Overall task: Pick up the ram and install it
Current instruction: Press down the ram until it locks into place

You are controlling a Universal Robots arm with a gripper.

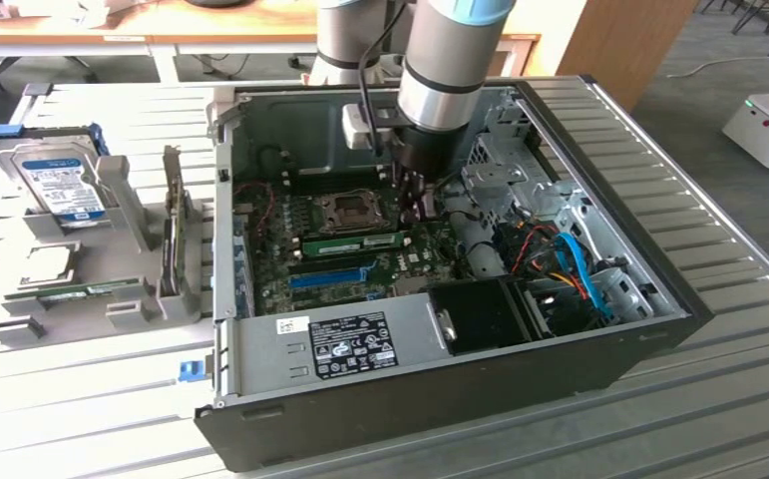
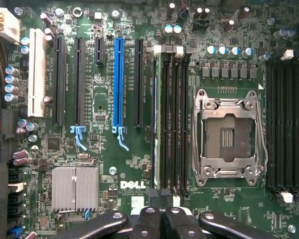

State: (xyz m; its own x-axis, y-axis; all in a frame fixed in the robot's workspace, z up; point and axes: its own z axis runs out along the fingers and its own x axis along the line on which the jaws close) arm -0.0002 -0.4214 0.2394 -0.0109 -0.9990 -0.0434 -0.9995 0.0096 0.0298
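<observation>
With its jaws closed on nothing, the gripper [image 2: 159, 224] hovers directly above the ram [image 2: 158, 114], which stands edge-up in the memory slot beside the CPU socket [image 2: 228, 134]; if one end sits unlatched, downward pressure could tilt the stick.

Gripper [image 1: 418, 205] tips visible below the arm in exterior view; hard drive [image 1: 65, 185] label too small to read.
</observation>
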